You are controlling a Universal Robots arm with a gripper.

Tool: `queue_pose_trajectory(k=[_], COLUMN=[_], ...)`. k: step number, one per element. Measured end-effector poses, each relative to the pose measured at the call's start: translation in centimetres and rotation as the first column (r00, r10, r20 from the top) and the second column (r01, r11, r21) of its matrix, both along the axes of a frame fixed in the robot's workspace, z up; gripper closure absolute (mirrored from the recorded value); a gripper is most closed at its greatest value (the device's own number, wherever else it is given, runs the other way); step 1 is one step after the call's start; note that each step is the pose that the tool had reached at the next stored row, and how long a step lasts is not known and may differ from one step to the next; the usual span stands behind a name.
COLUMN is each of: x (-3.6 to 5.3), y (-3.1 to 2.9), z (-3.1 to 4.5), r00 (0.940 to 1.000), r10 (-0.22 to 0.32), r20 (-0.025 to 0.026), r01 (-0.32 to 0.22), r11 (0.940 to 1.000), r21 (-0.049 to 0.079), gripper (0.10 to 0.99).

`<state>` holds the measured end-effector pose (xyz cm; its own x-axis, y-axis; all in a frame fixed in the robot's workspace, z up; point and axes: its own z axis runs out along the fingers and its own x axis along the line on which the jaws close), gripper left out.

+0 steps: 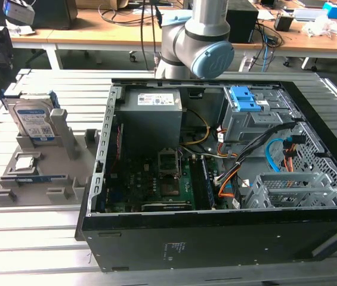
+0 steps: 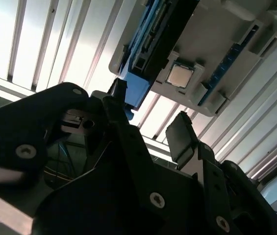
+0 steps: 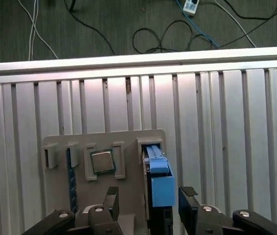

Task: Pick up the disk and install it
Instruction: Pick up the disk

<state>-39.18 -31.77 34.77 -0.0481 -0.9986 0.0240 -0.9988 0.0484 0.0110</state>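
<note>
The disk stands on edge in a slot of the grey holder, at the exterior view's left; it is silvery with a white-and-blue label and blue side rails. In the first wrist view I look down on its edge and blue rail. My gripper hangs open above it, one finger on each side and neither touching. In the second wrist view the gripper is also open, with the disk's blue rail just beyond the fingertips.
A small square silver chip sits in the holder beside the disk. The open black computer case fills the exterior view's right, with a grey drive cage and blue latch at its back. The arm's base stands behind it.
</note>
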Motion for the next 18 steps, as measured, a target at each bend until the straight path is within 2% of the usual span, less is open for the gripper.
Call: queue_pose_trajectory(k=[5, 14, 18], x=[1.12, 1.50, 1.51], y=[0.56, 0.63, 0.93], z=[-1.15, -3.15, -3.91], r00=[1.0000, 1.0000, 1.0000], r10=[0.003, 0.003, 0.003], r20=[0.0000, 0.0001, 0.0000], r01=[-0.003, -0.003, -0.003], r11=[1.0000, 1.0000, 1.0000], r21=[-0.005, -0.006, -0.006], gripper=[0.486, 0.486, 0.486])
